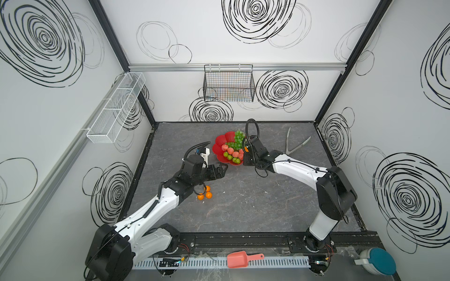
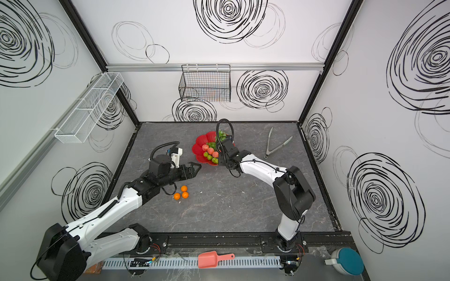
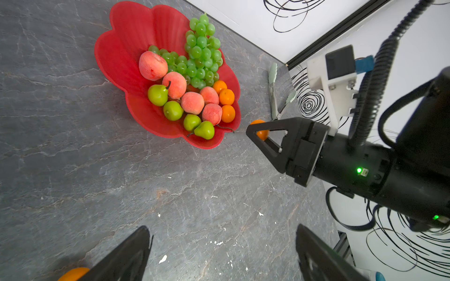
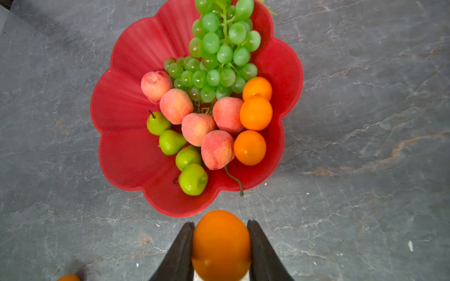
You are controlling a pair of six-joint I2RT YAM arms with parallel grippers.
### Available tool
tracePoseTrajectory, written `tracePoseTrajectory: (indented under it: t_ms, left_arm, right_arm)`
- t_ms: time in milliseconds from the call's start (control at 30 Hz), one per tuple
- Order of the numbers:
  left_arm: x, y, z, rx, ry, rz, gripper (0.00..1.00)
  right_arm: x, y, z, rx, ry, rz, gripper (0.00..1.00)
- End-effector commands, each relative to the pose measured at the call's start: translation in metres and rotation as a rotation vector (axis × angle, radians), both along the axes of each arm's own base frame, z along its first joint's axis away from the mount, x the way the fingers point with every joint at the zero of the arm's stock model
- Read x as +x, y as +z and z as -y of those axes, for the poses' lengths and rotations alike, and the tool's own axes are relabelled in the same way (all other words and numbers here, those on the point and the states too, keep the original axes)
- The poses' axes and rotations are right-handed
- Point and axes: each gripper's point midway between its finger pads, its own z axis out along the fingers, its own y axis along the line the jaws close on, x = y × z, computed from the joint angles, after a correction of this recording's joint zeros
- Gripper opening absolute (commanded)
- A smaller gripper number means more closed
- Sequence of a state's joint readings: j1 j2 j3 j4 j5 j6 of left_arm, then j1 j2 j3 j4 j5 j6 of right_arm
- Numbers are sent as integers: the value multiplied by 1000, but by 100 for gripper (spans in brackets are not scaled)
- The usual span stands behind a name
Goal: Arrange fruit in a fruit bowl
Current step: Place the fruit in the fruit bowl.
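The red scalloped fruit bowl (image 1: 219,143) (image 4: 121,136) stands at the back middle of the table. In it lie a bunch of green grapes (image 4: 219,48), several peaches (image 4: 197,129), several pears (image 4: 193,180) and three tangerines (image 4: 255,113). My right gripper (image 4: 221,222) (image 3: 255,131) is shut on another tangerine (image 4: 221,245), hanging just outside the bowl's near rim. My left gripper (image 3: 222,228) (image 1: 222,167) is open and empty, left of the bowl's near edge above bare table. Three more tangerines (image 2: 181,192) lie on the table under the left arm.
Metal tongs (image 1: 292,144) lie right of the bowl. A black wire basket (image 1: 229,84) hangs on the back wall and a white mesh rack (image 1: 114,107) on the left wall. A pink scoop (image 1: 241,259) rests beyond the front rail.
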State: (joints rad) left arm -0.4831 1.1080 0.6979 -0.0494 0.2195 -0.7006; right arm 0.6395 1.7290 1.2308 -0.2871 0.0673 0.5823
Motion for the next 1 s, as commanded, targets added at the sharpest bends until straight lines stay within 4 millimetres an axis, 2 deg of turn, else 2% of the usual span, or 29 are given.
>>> tracePoseTrajectory:
  t_ms: [0, 233, 567, 733, 967]
  left_arm:
    - [17, 30, 12, -49, -7, 89, 96]
    - [33, 30, 23, -54, -25, 93, 96]
    - [53, 26, 31, -44, -60, 88, 96]
    - [56, 25, 30, -42, -62, 87, 96]
    - [57, 22, 28, -41, -60, 82, 96]
  right_arm:
    - [13, 13, 5, 3, -3, 21, 35]
    - [41, 11, 15, -14, -6, 20, 35]
    - [77, -8, 18, -46, 7, -13, 35]
    - [90, -14, 18, -84, 21, -21, 35]
    - [109, -25, 28, -108, -1, -45, 35]
